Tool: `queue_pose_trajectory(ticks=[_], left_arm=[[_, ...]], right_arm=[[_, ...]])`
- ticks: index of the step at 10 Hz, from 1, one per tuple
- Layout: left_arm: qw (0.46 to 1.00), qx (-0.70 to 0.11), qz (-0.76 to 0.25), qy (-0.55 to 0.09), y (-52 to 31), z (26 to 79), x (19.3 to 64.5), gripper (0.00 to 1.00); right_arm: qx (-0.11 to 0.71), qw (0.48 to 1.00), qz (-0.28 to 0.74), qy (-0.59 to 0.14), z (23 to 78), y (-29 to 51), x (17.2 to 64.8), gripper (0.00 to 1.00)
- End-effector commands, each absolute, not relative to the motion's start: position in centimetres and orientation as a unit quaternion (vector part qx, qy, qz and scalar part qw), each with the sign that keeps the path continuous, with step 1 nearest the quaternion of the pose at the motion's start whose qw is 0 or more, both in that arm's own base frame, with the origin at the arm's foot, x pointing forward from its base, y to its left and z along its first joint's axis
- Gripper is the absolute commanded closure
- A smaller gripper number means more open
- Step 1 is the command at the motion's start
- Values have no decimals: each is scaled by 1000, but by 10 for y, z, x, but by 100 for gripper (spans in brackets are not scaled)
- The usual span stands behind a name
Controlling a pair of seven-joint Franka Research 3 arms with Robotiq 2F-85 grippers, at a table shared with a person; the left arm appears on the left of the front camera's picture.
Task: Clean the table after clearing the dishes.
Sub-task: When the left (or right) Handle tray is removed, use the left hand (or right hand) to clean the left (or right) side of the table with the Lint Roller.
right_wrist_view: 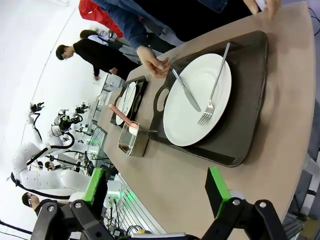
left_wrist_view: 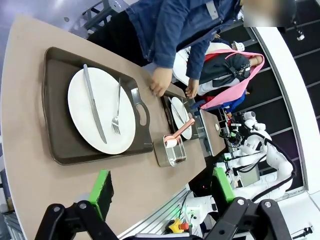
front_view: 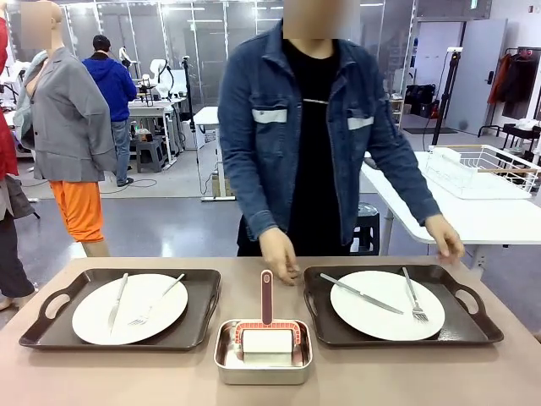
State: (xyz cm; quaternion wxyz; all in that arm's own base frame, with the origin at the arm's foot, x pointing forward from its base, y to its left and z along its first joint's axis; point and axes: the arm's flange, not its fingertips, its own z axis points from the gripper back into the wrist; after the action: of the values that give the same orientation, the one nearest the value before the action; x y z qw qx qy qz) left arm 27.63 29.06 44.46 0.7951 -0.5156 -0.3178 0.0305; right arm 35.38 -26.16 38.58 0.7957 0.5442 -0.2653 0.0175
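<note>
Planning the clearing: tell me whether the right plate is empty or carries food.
Empty of food: the plate carries only a knife and fork on a clean white face.

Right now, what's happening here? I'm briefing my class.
A person has one hand and the other hand at the ends of the right tray, perhaps to lift it. The right plate and the left plate on the left tray carry cutlery. A steel pan with a brush sits between. Left fingers and right fingers stand open, empty.
</note>
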Motion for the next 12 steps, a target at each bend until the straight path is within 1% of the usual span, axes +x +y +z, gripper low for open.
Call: queue_pose_trajectory(ticks=[1,12], left_arm=[[791,-519,28,-322,292,445,272,0],[791,-519,28,-322,292,445,272,0]], right_arm=[[546,794,18,-267,386,-261,352,0],[546,794,18,-267,386,-261,352,0]])
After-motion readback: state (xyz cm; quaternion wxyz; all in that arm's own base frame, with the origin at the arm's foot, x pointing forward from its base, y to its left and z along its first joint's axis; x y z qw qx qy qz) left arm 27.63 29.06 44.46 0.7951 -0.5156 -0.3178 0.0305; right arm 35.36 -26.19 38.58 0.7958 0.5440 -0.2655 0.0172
